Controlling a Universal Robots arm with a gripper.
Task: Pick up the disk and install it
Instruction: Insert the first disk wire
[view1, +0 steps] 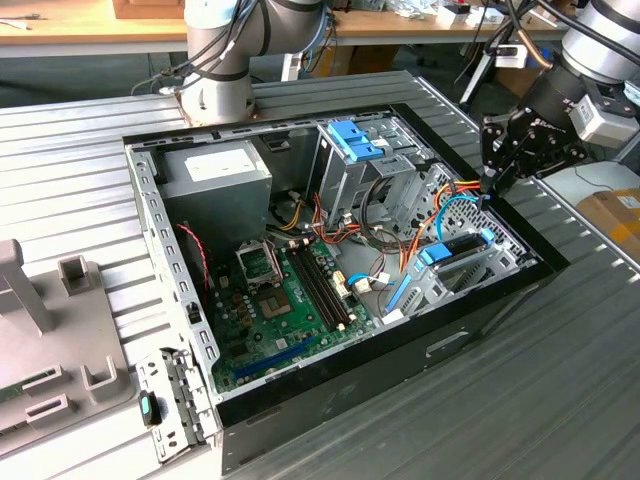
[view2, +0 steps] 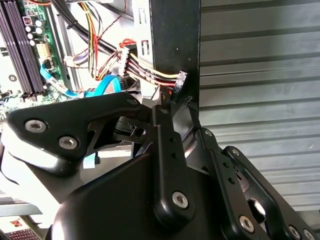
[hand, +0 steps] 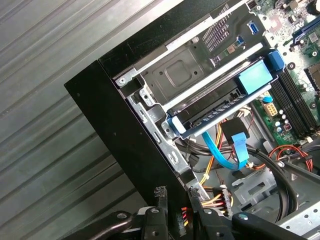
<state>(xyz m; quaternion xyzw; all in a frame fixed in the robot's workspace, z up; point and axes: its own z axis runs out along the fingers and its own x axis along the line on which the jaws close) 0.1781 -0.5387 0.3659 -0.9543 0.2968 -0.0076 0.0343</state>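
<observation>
Hovering at the computer case wall (hand: 112, 125), the gripper (hand: 177, 194) is empty, its fingers (hand: 161, 196) a narrow gap apart. The disk (hand: 220, 111) sits in its bay (hand: 180, 75), near the gripper and inward of it, long axis running away toward the motherboard (hand: 300, 65).

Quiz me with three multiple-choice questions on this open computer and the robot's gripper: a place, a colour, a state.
1. Where is the gripper in the exterior view?
A over the motherboard
B by the computer case rim, on that view's right
C on the table at that view's left

2. What colour is the bracket framing the disk?
A light blue
B red
C yellow

3. Where is the disk?
A in the gripper
B on the table
C in a bay inside the case

Answers: 1 B, it hangs beside the right-hand rim; 2 A, blue plastic edges the dark drive; 3 C, it sits between the bay's rails.
</observation>
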